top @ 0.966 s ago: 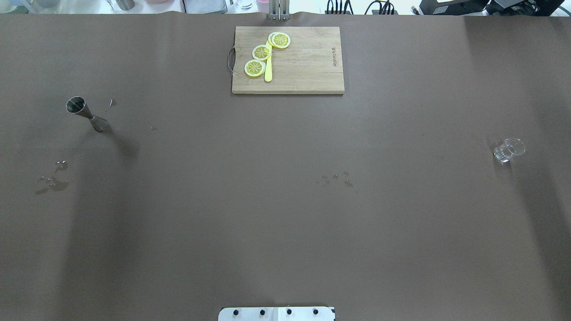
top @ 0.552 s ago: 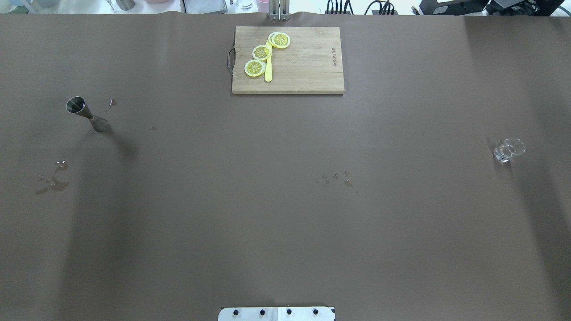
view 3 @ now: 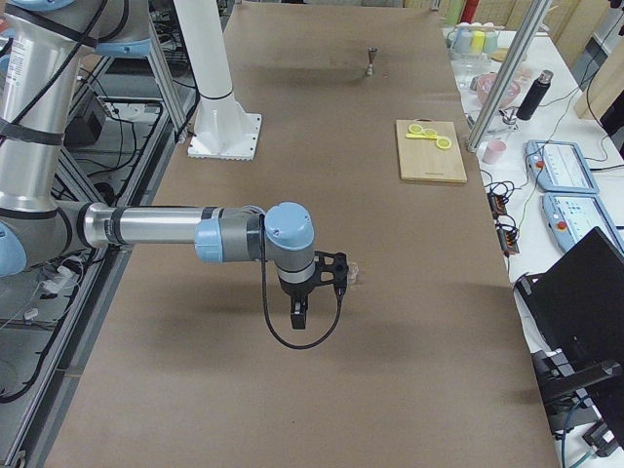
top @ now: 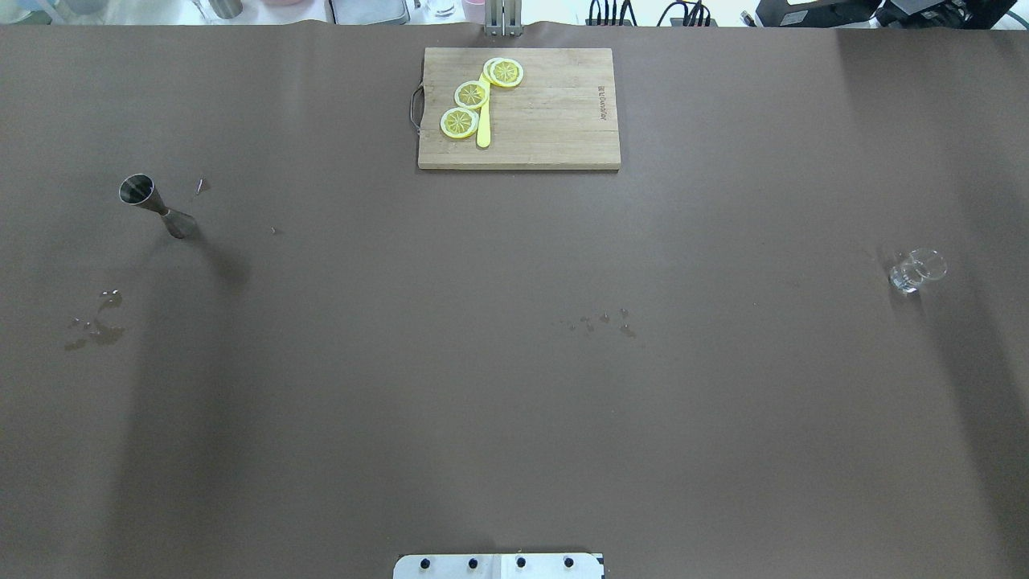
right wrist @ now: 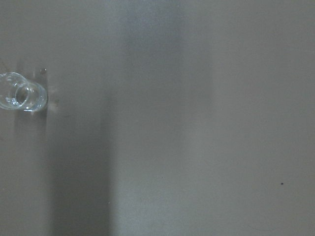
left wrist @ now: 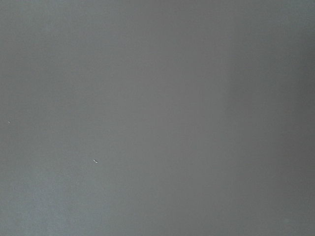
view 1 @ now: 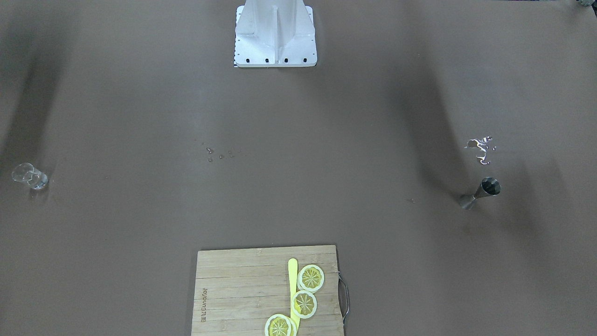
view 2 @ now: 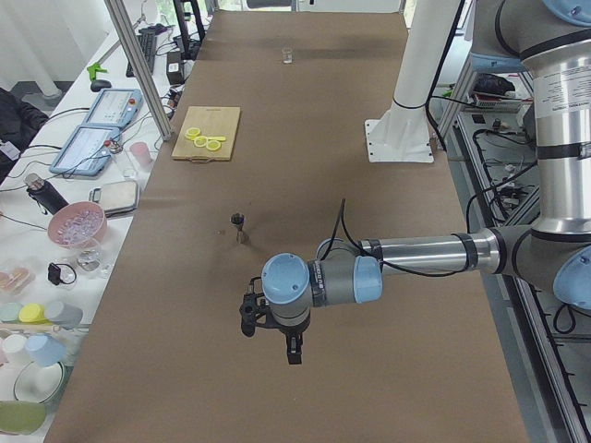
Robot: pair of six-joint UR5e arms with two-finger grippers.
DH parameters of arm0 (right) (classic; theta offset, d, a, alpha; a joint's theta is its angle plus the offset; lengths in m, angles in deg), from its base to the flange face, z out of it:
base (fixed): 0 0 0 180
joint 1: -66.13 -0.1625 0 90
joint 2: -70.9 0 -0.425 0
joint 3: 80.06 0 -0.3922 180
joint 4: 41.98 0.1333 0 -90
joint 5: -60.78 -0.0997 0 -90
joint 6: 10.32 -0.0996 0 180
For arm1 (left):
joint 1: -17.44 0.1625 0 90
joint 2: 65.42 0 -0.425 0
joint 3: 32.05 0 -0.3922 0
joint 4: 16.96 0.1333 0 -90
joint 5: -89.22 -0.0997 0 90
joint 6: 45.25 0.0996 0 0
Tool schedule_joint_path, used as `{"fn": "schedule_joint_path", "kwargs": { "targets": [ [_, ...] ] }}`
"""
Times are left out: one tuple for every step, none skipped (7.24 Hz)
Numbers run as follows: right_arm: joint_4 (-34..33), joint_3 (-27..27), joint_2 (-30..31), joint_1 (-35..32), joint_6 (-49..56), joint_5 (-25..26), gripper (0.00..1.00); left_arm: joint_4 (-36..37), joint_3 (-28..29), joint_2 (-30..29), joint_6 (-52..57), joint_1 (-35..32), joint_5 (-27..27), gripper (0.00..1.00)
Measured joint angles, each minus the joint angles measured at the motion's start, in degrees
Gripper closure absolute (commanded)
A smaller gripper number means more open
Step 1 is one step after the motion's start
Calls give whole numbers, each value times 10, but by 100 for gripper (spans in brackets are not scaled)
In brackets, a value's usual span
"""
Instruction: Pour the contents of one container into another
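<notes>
Currently both arms hang above the bench [top: 514, 418], outside the overhead view. Left gripper [view 2: 247, 321] and right gripper [view 3: 343, 271] show only in the side views, both holding nothing, though I can't tell how far either is open. Steel jigger [top: 153, 206] stands upright on the robot's left side. Clear glass [top: 916, 269] stands upright far to the right, well apart from it. Spilled drops [top: 96, 326] lie near the jigger. Cutting board [top: 555, 121] with lemon slices [top: 460, 122] sits at the far edge.
</notes>
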State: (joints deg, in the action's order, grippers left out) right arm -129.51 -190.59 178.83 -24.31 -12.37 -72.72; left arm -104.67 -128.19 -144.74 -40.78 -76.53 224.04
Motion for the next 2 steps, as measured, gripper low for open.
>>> {"fn": "schedule_joint_path", "kwargs": {
  "targets": [
    [0, 1, -2, 0, 0, -10, 0, 0, 1, 1, 0, 0, 0, 2],
    [0, 1, -5, 0, -1, -15, 0, 0, 1, 1, 0, 0, 0, 2]
  ]
}}
